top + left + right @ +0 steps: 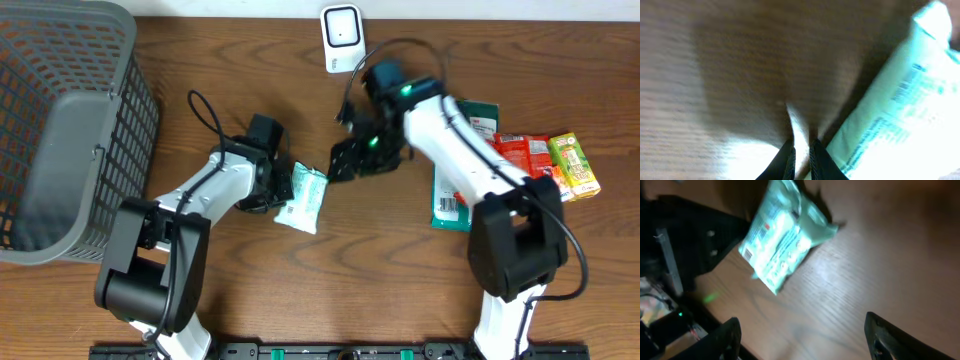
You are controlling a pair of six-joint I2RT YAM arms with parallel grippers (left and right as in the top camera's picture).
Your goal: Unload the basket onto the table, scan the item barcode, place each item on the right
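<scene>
The left claw is closed, its fingers nearly touching, and its tip sits against the near edge of the pale green packet. I cannot tell whether it pinches that edge. The packet lies tilted on the wooden table, between the two claws and just off the left claw's right finger. The right claw is open with nothing between its fingers, near the packet's far side but apart from it. The white scanner stands behind the right claw at the table's edge. The grey basket sits well away on the left claw's outer side.
</scene>
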